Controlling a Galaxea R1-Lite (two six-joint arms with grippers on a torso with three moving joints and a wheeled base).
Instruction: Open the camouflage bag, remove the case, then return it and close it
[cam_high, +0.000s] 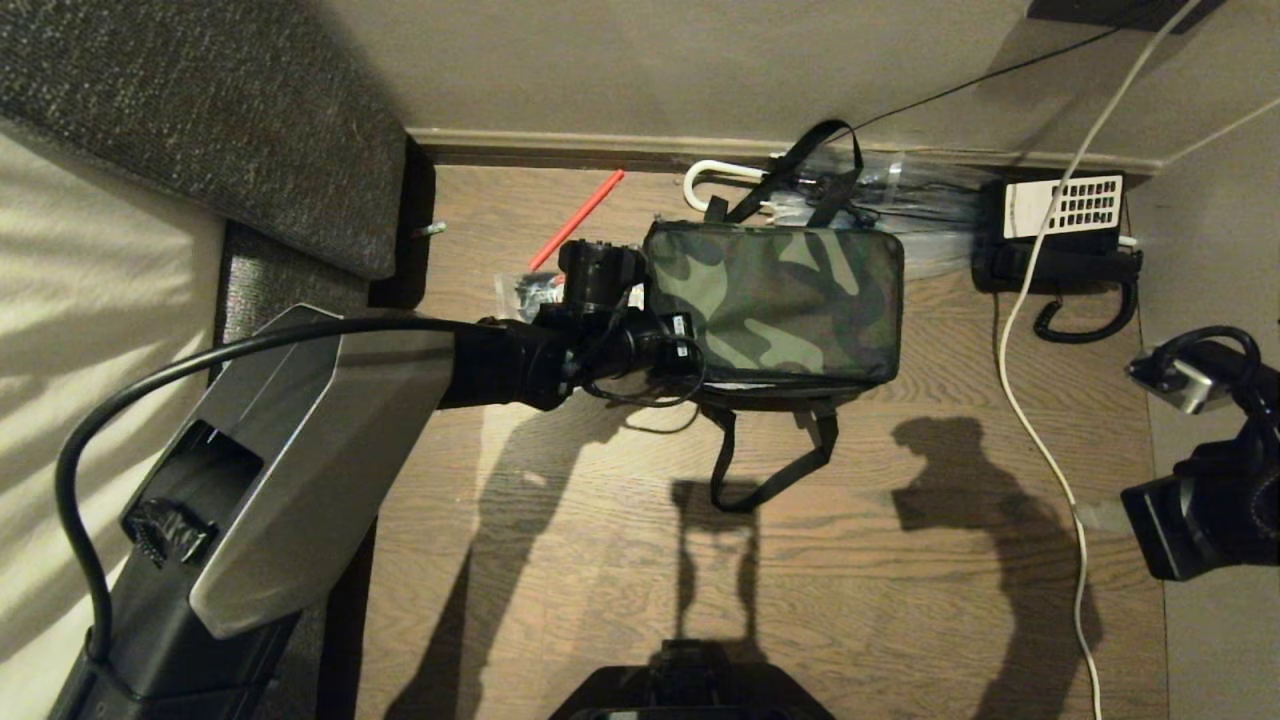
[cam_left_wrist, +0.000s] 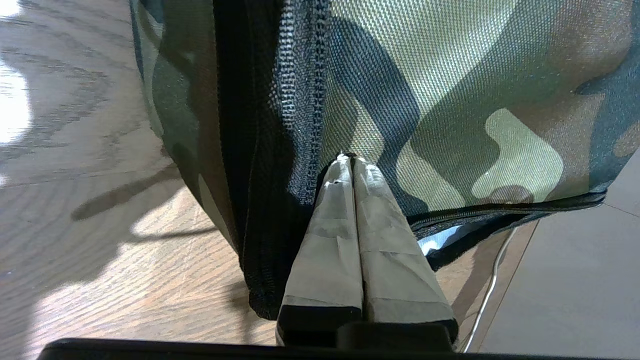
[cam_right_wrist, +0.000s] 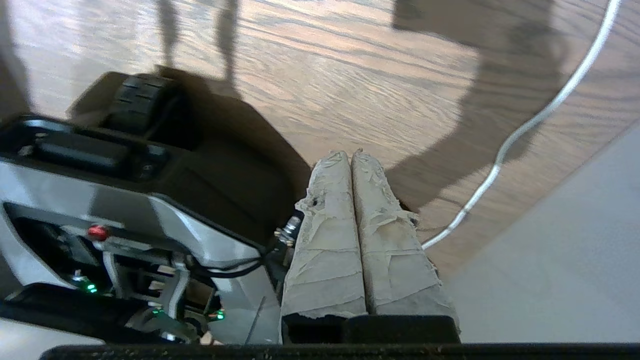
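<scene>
I see the wood floor (cam_high: 600, 560) first, the biggest thing here, with a pale wall (cam_high: 650, 60) at the far side. A dark grey bed edge (cam_high: 200, 120) fills my left side.

On the floor lies the camouflage bag (cam_high: 790, 300), flat, near the wall. It looks partly unzipped, but I cannot tell what is inside it. Its black loop handles (cam_high: 770, 470) flop out, one toward me and one toward the wall. Behind the bag is a clear see-through umbrella (cam_high: 900, 190) with a white hook handle. A small clear packet (cam_high: 525, 288) of black bits lies just beside the bag's left end, and a red stick (cam_high: 580, 217) lies past it.

My left gripper (cam_left_wrist: 350, 157) is at the left end of the bag. Its two taped fingers (cam_left_wrist: 325, 240) are squeezed together, and the tips touch the bag right by the black zipper strip (cam_left_wrist: 280, 150). I cannot tell if they pinch anything tiny there.

A black phone (cam_high: 1060, 235) sits to the right, and a white cable (cam_high: 1040, 430) runs down the floor.

My right gripper (cam_right_wrist: 351, 154) hangs far off to the right, over the floor by my own base (cam_right_wrist: 150, 200), fingers pressed together on nothing
</scene>
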